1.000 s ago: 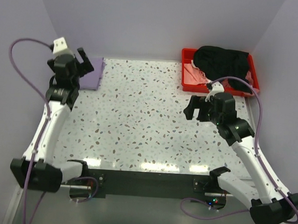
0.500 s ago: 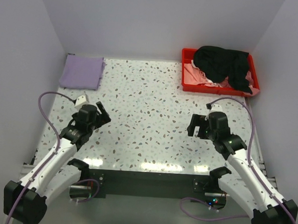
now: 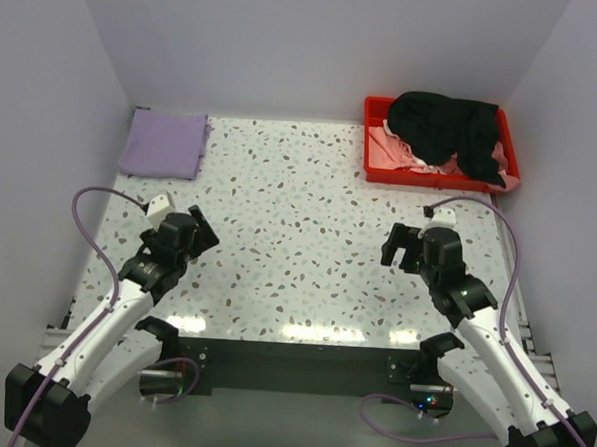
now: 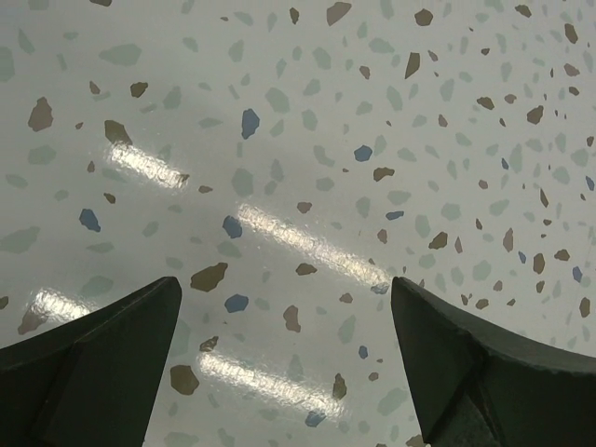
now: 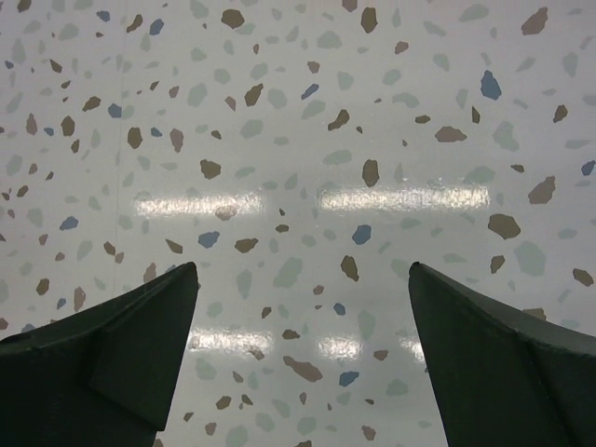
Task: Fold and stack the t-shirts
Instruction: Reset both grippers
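the whole table (image 3: 300,199) is seen only in the top view, with both arms and all the shirts on it. the lavender t-shirt (image 3: 164,144), the black t-shirt (image 3: 446,129), the pink t-shirt (image 3: 393,148) and the red tray (image 3: 431,180) are seen in that view alone. in the two wrist views only dark fingers and the speckled table top, with bright stripes of light on it, are seen.

how far the claws are spread is best seen in the wrist views. the left gripper (image 4: 286,289) is spread wide, and only bare table is seen between its fingers (image 4: 93,363). the right gripper (image 5: 303,270) is spread wide too, with the same speckled top seen between its fingers (image 5: 503,354).

in the top view the left arm is bent. it is stretched from the near left corner toward the middle, and its claw is held over the near left part of the table. the right arm is bent the other way, from the near right corner, and its claw is held over the right part of the table. this claw is near the tray but apart from it. the two claws are kept well apart from each other.

the lavender t-shirt is folded into a flat, neat square shape and is laid in the far left corner. the black t-shirt is bunched up in a heap in the red tray, in the far right corner. the pink t-shirt is crumpled under it, and only its edges are seen.
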Robot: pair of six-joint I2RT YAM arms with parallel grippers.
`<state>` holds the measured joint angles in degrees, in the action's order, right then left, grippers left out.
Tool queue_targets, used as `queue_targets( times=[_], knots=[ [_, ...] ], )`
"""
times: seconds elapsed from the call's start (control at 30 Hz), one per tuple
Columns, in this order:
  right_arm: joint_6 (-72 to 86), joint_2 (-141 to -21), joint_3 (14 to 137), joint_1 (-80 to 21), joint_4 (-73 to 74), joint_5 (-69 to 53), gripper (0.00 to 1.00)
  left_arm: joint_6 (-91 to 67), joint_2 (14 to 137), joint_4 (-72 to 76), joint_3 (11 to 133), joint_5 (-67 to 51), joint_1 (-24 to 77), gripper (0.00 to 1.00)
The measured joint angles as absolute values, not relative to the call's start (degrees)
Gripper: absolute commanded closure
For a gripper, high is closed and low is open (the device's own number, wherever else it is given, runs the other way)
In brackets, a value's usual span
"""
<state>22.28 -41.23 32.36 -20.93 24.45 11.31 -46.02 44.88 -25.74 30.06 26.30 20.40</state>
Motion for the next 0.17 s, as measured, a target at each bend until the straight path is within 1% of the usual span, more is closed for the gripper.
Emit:
queue_targets(
  times=[0.17],
  knots=[
    [21.98,-38.22,31.42,-20.93,23.51,12.56,0.01,-46.00,45.56,-25.06,30.09,27.33,20.40,0.00]
  ],
)
